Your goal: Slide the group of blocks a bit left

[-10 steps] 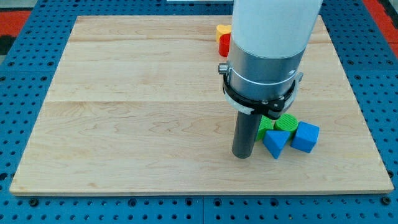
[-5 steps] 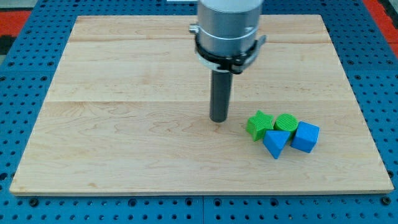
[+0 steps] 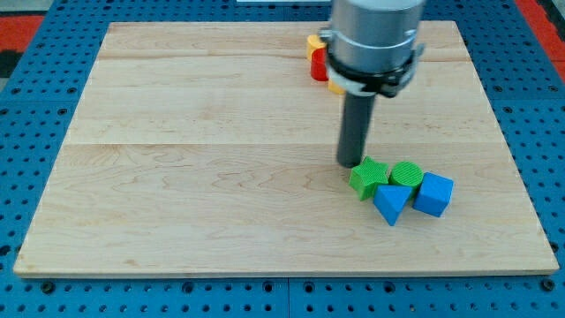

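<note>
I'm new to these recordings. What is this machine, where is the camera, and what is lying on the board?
One camera looks down on a pale wooden board lying on a blue perforated table. The grey cylinder is a robot arm that ends in a straight dark rod. It has no gripper and holds nothing; it only pushes. My tip stands just above and left of the green star-shaped block. Clustered beside that are a green round block, a blue triangular block and a blue cube. Red and yellow blocks sit near the view's top, partly hidden.
</note>
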`<state>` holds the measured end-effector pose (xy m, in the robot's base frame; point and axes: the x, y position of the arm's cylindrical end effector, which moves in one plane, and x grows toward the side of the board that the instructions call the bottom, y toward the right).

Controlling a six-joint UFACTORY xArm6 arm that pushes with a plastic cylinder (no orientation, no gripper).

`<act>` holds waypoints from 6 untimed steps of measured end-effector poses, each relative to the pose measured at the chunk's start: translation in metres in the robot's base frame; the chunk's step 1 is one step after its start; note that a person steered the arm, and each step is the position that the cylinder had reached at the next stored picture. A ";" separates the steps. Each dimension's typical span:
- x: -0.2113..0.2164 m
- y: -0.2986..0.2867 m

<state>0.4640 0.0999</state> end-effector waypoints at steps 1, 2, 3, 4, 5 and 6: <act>-0.019 0.032; -0.019 0.033; -0.019 0.051; -0.017 0.096; 0.006 0.124; 0.041 0.118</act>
